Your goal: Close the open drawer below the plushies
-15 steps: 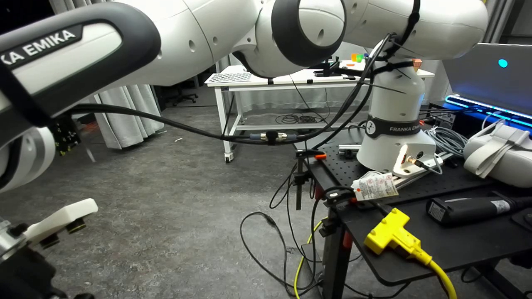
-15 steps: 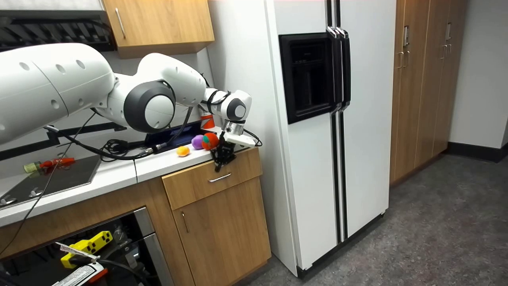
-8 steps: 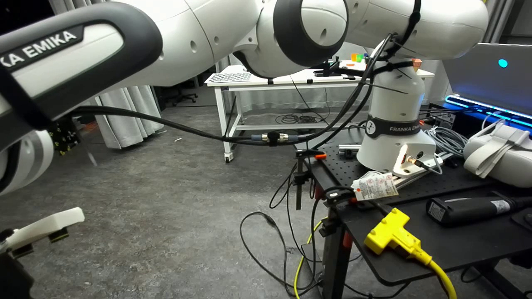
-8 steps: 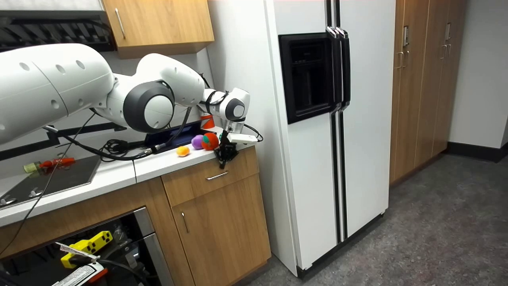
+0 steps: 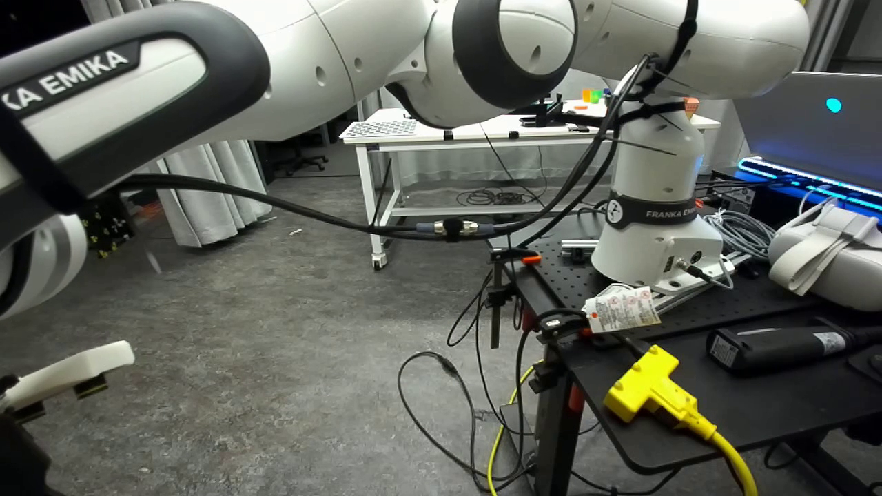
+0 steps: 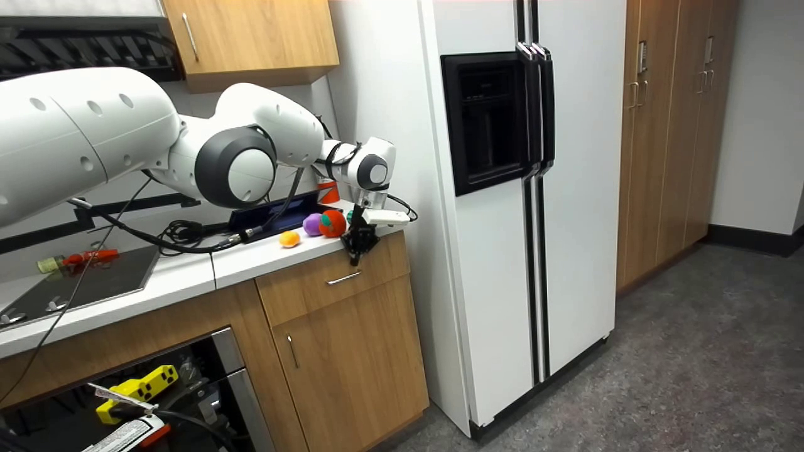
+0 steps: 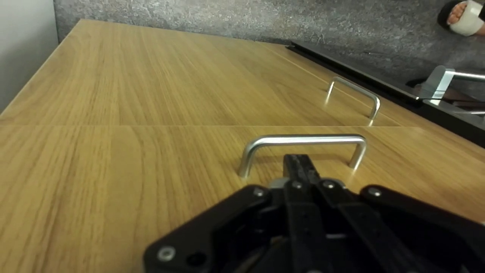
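Observation:
The drawer shows its light-wood front [image 6: 298, 292] under the counter in an exterior view; its inside is hidden. In the wrist view the drawer front [image 7: 113, 174] lies level with the door below, with a thin seam between. Its silver bar handle [image 7: 303, 140] also shows in an exterior view [image 6: 343, 278]. My gripper [image 7: 296, 156] is shut and empty, fingertips together, just above the handle. In an exterior view the gripper [image 6: 355, 261] points down at the drawer front; whether it touches is unclear. Plushies sit on the counter: purple [image 6: 312, 224], red [image 6: 332, 223], orange [image 6: 289, 239].
The white counter [image 6: 251, 267] overhangs the drawer. A white refrigerator [image 6: 402, 113] stands right beside the cabinet. The lower door's handle [image 7: 354, 89] sticks out below. A foot [image 7: 460, 19] shows at the wrist view's upper right corner. The robot base [image 5: 654, 165] stands on a black table.
The drawer front and its handle have moved inward toward the cabinet with my gripper against or near it. In the last half second only the gripper has shifted slightly.

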